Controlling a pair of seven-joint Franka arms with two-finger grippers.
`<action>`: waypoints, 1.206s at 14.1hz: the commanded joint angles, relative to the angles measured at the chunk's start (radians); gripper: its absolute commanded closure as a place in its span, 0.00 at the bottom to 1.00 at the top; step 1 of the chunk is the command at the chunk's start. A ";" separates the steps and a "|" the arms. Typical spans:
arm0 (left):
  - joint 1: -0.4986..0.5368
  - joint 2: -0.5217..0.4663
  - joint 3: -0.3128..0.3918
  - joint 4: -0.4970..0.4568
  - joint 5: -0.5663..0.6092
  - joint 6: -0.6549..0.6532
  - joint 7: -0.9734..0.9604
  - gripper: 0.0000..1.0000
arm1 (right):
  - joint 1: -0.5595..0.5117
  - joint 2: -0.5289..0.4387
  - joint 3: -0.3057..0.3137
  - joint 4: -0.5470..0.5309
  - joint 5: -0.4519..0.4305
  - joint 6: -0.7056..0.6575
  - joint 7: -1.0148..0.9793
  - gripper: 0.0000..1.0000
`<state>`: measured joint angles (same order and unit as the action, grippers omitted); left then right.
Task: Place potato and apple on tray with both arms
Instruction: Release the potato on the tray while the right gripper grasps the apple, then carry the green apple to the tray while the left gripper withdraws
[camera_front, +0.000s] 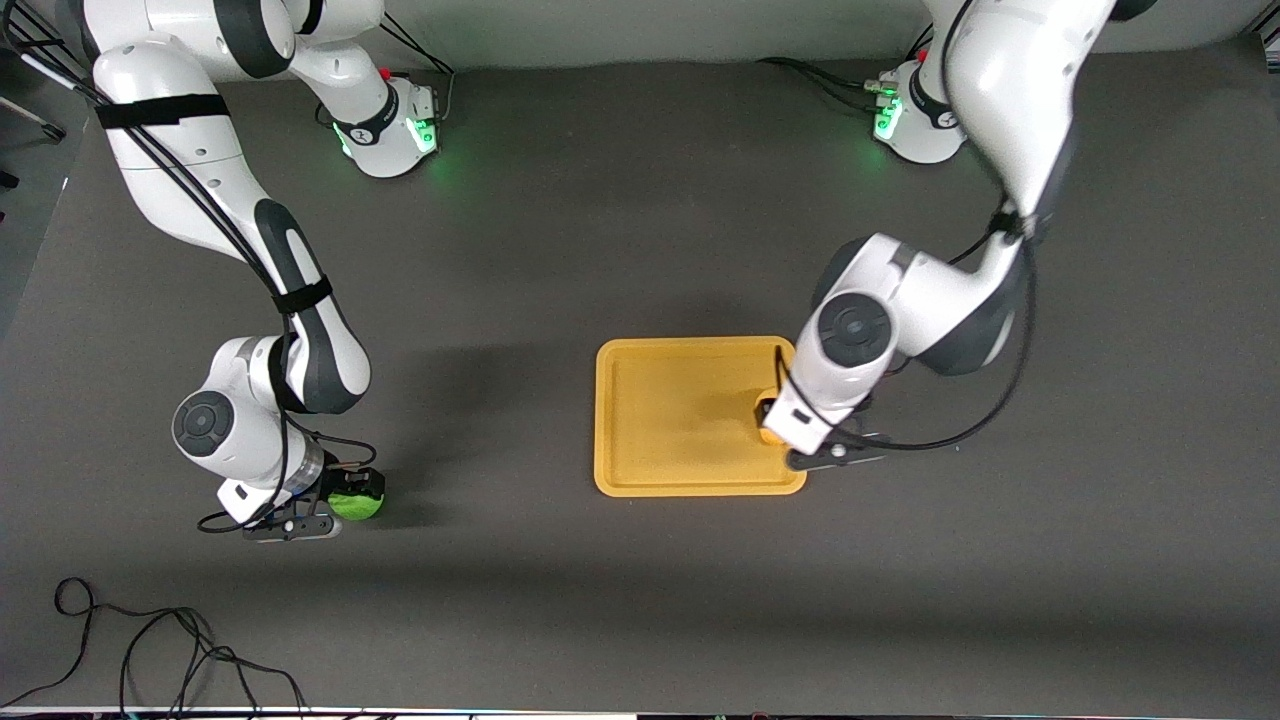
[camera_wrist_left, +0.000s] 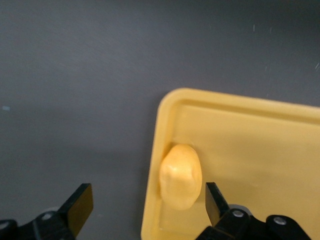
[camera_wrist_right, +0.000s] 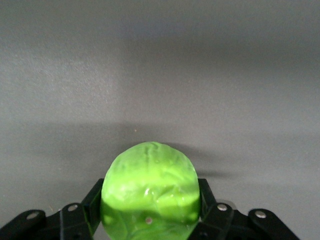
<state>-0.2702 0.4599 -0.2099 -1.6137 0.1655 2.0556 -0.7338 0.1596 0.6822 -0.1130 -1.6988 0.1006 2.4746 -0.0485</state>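
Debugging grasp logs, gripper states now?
Left gripper: open over the tray edge, potato lying on it.
Right gripper: closed on the apple.

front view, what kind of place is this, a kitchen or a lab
Most likely a robot lab bench: two arms bolted to a dark matted table, loose cables, and toy-like props, a tray, potato and apple.

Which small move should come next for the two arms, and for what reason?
Probably the right gripper should lift the apple and carry it to the tray. Its jaws are shut on the apple away from the tray, while the potato already lies inside the rim, released by the open left gripper.
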 joint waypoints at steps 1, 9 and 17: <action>0.054 -0.177 0.004 -0.112 -0.012 -0.049 0.039 0.00 | 0.011 -0.067 -0.004 0.031 0.025 -0.052 -0.002 0.62; 0.377 -0.362 0.004 -0.178 -0.035 -0.167 0.568 0.00 | 0.246 -0.078 -0.004 0.407 -0.008 -0.552 0.429 0.62; 0.447 -0.395 0.018 -0.203 -0.077 -0.170 0.584 0.01 | 0.620 0.259 -0.007 0.772 -0.032 -0.543 1.100 0.62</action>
<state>0.1638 0.0827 -0.1931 -1.7862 0.1030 1.8817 -0.1642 0.7654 0.8077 -0.1035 -1.1050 0.0835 1.9468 0.9682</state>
